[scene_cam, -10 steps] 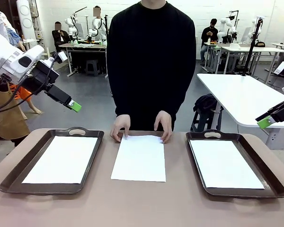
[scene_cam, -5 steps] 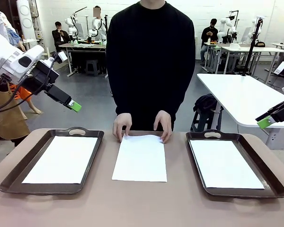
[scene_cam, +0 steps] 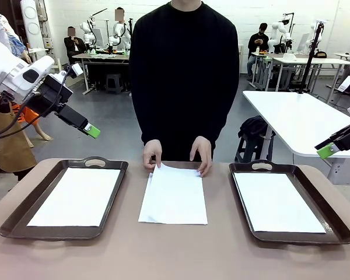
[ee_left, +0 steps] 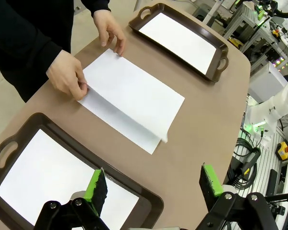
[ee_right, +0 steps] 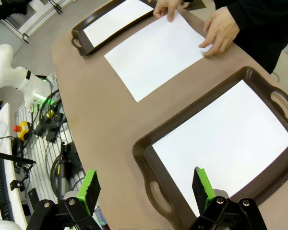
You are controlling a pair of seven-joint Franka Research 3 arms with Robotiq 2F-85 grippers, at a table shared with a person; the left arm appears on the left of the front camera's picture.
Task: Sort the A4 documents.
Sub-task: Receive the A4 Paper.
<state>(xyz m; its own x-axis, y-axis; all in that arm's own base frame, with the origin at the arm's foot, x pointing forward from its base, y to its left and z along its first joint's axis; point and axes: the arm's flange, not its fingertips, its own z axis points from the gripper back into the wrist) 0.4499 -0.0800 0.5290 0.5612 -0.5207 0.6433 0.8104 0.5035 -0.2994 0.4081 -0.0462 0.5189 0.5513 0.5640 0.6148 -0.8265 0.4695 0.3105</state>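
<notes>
The loose A4 documents [scene_cam: 174, 195] are laid at the centre of the table [scene_cam: 163, 256], with the top sheet raised along its 9 o'clock edge. Their 12 o'clock edge is touched by one hand [scene_cam: 152, 155] at 11 o'clock and the other hand [scene_cam: 202, 155] at 1 o'clock. 1 white sheet [scene_cam: 76, 195] is seen in the tray at 9 o'clock [scene_cam: 46, 233], and another sheet [scene_cam: 278, 201] in the tray at 3 o'clock [scene_cam: 297, 238]. The left gripper [scene_cam: 92, 130] is raised above the 9 o'clock tray and the right gripper [scene_cam: 325, 150] is raised off the table's 3 o'clock side. The fingers of both are spread wide, with nothing gripped.

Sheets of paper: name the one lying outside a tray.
The middle sheet, on the bare table at the person's hands; the left sheet and right sheet lie in trays.
</notes>
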